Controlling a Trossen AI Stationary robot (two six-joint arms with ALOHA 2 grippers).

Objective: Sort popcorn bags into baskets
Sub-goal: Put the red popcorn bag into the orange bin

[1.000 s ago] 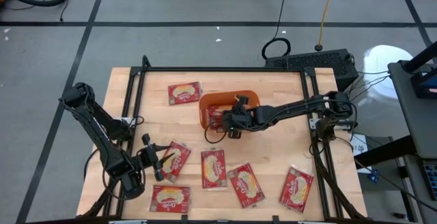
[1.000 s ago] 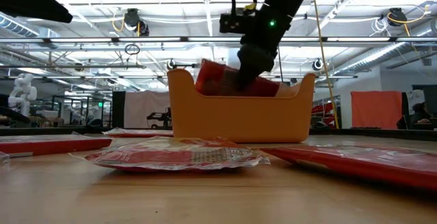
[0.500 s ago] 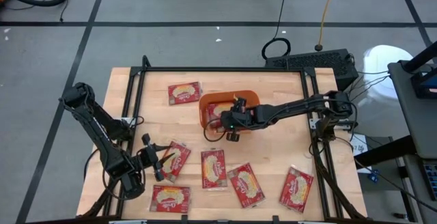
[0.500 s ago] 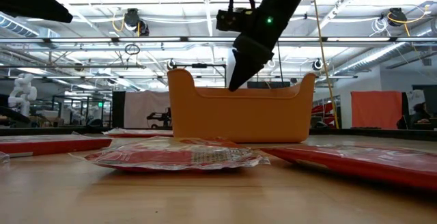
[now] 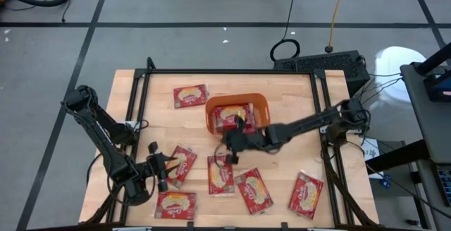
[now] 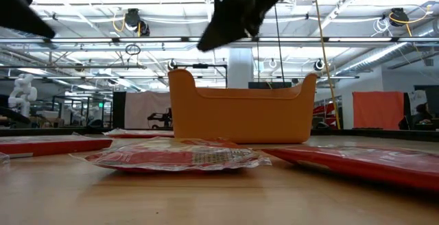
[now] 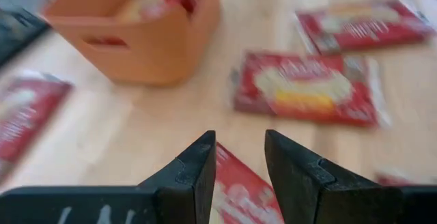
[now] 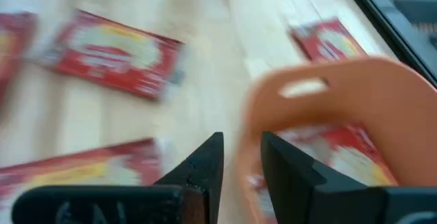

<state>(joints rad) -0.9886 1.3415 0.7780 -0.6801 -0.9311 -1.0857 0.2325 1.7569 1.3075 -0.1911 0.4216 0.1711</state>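
The orange basket (image 5: 262, 103) stands at the table's middle with popcorn bags (image 5: 233, 116) lying flat inside it. My right gripper (image 5: 229, 150) hovers open just near-left of the basket (image 8: 321, 108), above bare wood, with nothing between its fingers (image 8: 205, 162). Several more bags lie flat on the table: one far-left of the basket (image 5: 190, 95) and others along the near side (image 5: 220, 174) (image 5: 254, 190) (image 5: 306, 194) (image 5: 175, 204). My left gripper (image 5: 168, 169) stands open at the near left, just over the edge of a bag (image 5: 183, 163) that shows through its gap (image 7: 235, 190).
A black frame rail (image 5: 232, 72) borders the table. In the low view a bag (image 6: 178, 156) lies in front of the basket (image 6: 240, 115). Bare wood lies to the right of the basket (image 5: 296, 97) and at the far left corner (image 5: 141, 97).
My right gripper has let go of a red bag that stood above the basket's rim; the bag now lies down inside. The gripper has then risen and swung out of the basket toward the table's near-left, tipping and rolling. My left gripper has turned slightly in place.
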